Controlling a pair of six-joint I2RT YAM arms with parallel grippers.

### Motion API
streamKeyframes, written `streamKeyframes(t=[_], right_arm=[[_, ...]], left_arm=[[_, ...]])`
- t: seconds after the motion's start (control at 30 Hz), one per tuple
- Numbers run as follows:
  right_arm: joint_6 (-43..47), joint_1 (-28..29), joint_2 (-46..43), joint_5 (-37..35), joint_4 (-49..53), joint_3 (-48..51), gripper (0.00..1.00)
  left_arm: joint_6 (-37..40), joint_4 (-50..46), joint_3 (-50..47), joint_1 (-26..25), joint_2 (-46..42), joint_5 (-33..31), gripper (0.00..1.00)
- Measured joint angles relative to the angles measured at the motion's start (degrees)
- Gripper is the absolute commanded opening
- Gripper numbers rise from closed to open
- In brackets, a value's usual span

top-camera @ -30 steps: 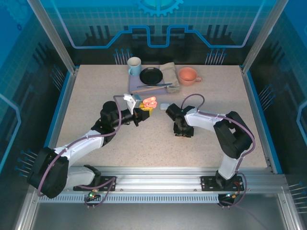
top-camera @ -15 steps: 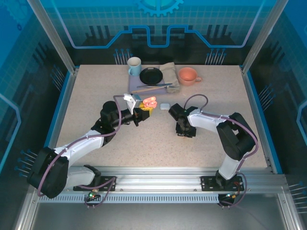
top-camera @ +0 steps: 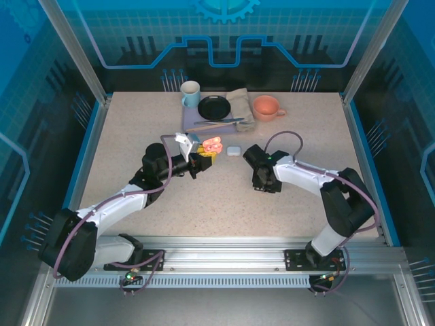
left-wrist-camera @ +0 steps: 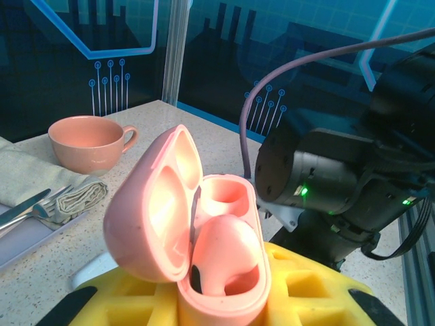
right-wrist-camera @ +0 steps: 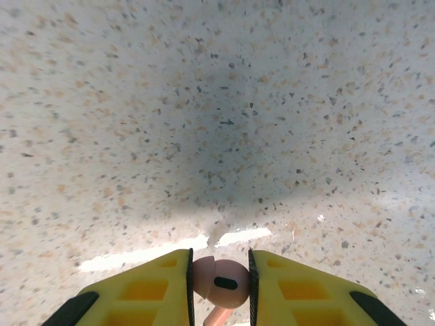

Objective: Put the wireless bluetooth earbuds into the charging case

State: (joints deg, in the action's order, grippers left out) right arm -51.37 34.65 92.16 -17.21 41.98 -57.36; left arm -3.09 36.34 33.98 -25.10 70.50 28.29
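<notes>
- Because the right jaws are clamped on a salmon-pink earbud (right-wrist-camera: 219, 282), treat that earbud as the part to seat. It hangs just above the bare bench (right-wrist-camera: 217, 102).
- Note the left jaws: they are closed on the base of the pink charging case (top-camera: 214, 144), with its lid (left-wrist-camera: 153, 204) swung open.
- Locate the charging case relative to the right jaws: it lies to the robot's left and slightly farther from the bases, near but not touching. The right arm (top-camera: 306, 178) carries the earbud, so judge it the arm that must travel.
- Check the earbud's long axis: the rounded head sits between the jaws near their tips, and the stem runs back along them toward the wrist.
- Inspect the charging case in the left wrist view: the near well appears to hold a seated earbud (left-wrist-camera: 224, 258). The far well (left-wrist-camera: 224, 195) looks empty, so take it as the likely target.
- Expect the earbud to handle as a small, smooth part that can twist in the grip.
</notes>
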Motion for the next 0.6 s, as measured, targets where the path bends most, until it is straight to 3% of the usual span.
streamKeyframes(t=[0.17, 0.6], right_arm=[[1.46, -0.76, -6.25, 0.02, 0.72, -1.60, 0.25], [12.13, -1.33, -19.06, 3.23, -2.80, -18.10, 0.25]], left_arm=[[0.00, 0.00, 0.00, 0.00, 0.00, 0.02, 0.00], [-0.09, -1.38, 1.20, 0.04, 0.61, 2.69, 0.00]])
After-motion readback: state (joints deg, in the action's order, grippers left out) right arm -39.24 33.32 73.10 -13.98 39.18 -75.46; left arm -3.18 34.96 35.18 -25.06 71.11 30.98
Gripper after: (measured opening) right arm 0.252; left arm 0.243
